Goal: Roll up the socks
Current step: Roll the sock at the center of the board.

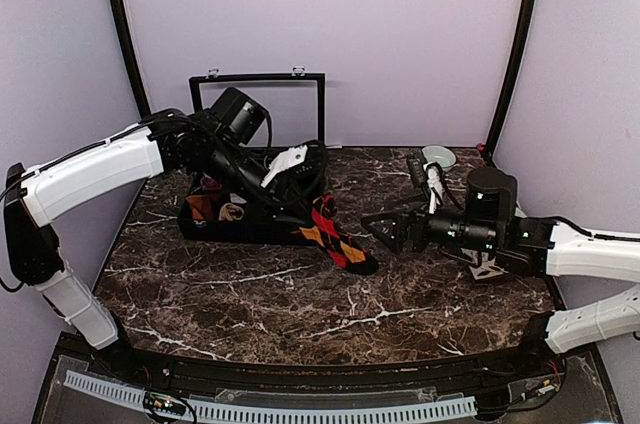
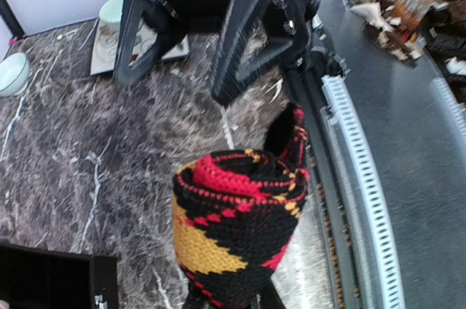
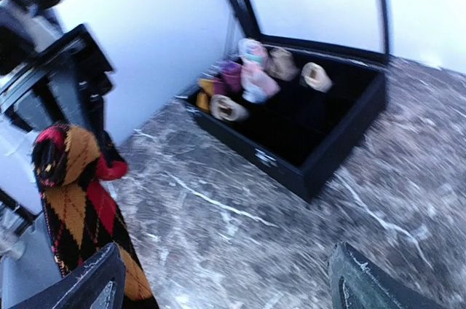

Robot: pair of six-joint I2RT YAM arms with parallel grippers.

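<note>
A black sock with red and orange argyle diamonds hangs from my left gripper at the black box's front right corner, its toe end on the marble. In the left wrist view its bunched upper end fills the shut jaws of my left gripper. My right gripper is open and empty, just right of the sock and apart from it. In the right wrist view the sock hangs at the left beside my right gripper's left finger. The cream striped sock is out of view.
An open black box with an upright lid holds small sock rolls at the back left. A teal bowl stands at the back right. A white tray with a cup lies near it.
</note>
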